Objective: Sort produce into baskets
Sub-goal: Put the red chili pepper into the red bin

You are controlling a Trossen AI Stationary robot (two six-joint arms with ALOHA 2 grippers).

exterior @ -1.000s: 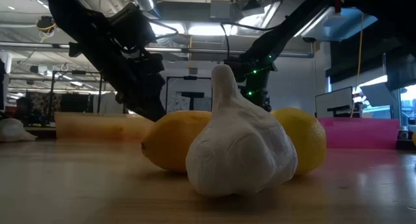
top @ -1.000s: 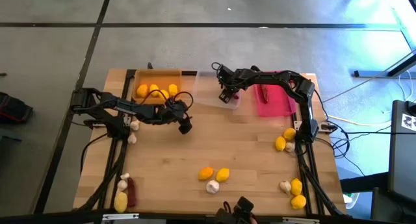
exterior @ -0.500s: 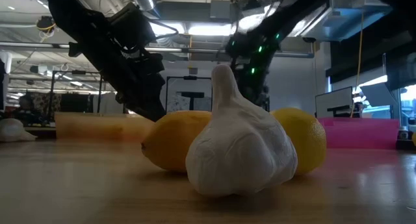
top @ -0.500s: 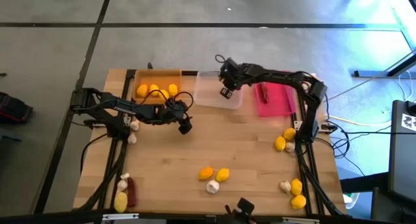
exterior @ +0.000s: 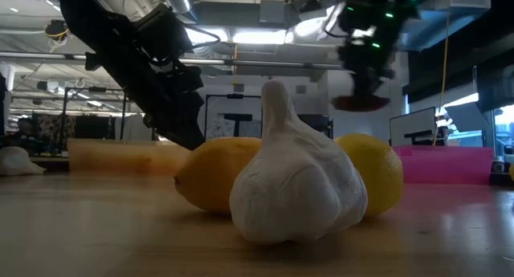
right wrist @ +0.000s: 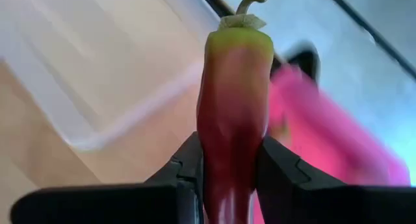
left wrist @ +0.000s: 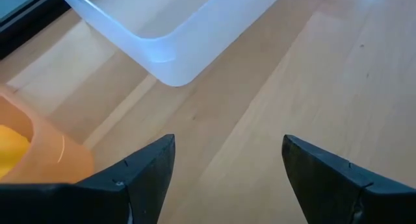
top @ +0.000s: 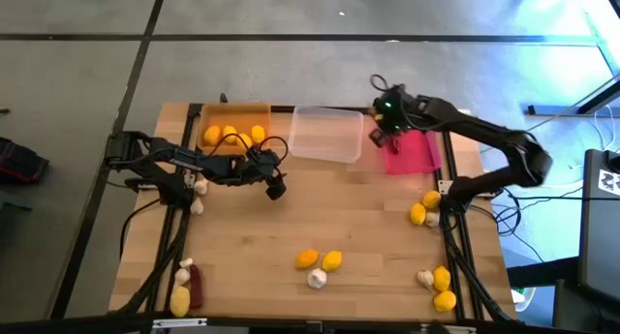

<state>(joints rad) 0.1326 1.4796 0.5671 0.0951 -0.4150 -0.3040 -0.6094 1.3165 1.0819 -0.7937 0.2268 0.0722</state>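
Note:
My right gripper [top: 390, 131] is shut on a red chili [right wrist: 233, 100] with a green stem, in the air over the pink basket's [top: 418, 155] left edge. In the low view the chili [exterior: 361, 103] shows dark below that gripper [exterior: 365, 84]. The clear basket [top: 327, 133] stands between the pink one and the orange basket [top: 232, 131], which holds lemons [top: 231, 135]. My left gripper [top: 276, 187] stands open and low over bare wood near the orange basket; nothing is between its fingers [left wrist: 149, 178]. My right gripper pinches the chili's red body [right wrist: 231, 152] between its two fingers, one on each side. The chili runs across the fingers, its green stem end [right wrist: 250, 3] sticking out to one side. The fingers slant down from above. The chili is lifted clear of table and baskets.
Loose lemons and garlic lie near the table's middle front [top: 320, 264], along the right edge [top: 424, 210], at the near right corner [top: 441, 286], and at the near left corner [top: 182, 288] with a chili [top: 197, 288]. Garlic [top: 199, 189] lies beside the left arm.
My right gripper has risen from over the clear basket and swung toward the table's right edge, ending above the pink basket's left side with the chili in its fingers. The clear basket now shows uncovered.

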